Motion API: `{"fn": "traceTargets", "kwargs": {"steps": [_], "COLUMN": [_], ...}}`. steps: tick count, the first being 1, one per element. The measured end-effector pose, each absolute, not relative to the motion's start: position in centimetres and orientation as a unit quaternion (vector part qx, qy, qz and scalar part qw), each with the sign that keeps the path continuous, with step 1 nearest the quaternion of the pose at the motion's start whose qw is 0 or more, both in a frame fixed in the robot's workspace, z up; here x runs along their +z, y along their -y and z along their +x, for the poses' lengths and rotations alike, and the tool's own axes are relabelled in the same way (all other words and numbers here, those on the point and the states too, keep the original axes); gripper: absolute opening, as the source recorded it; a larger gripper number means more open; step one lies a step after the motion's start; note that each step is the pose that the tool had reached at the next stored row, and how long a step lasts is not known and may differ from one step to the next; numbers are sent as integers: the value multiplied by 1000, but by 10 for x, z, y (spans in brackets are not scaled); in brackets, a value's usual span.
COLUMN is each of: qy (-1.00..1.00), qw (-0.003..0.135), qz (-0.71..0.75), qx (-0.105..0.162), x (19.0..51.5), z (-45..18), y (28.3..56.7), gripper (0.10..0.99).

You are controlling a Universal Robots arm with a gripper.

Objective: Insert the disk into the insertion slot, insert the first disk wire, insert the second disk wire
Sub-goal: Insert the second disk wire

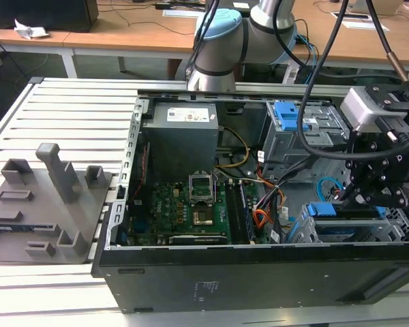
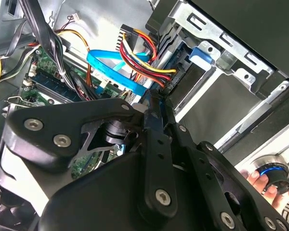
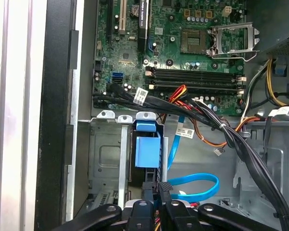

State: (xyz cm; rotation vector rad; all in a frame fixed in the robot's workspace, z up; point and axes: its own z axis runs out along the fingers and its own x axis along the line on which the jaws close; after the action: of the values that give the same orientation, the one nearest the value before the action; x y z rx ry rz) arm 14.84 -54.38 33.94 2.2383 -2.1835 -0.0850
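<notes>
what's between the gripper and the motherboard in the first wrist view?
In the first wrist view, between the gripper and the motherboard lie the disk's blue carrier, a looped blue flat cable and a black wire bundle.

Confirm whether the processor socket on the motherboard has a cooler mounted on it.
No: in the first wrist view the processor socket sits bare, its metal frame uncovered.

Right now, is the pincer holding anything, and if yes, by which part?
It appears to pinch the plug at the end of the blue flat cable; the pincer is closed on it beside the disk. Its exact hold is hidden.
</notes>
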Motion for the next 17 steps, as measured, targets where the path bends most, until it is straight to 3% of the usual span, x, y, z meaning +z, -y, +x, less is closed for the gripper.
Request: {"fn": "traceTargets", "kwargs": {"steps": [15, 16, 17], "qy": [698, 698, 698], "qw": [4, 3, 2], "qz": [716, 716, 716], "qx": [-31, -31, -32], "x": [338, 338, 338], "z": [148, 148, 148], "y": [544, 544, 544], "gripper": [161, 173, 239]}}
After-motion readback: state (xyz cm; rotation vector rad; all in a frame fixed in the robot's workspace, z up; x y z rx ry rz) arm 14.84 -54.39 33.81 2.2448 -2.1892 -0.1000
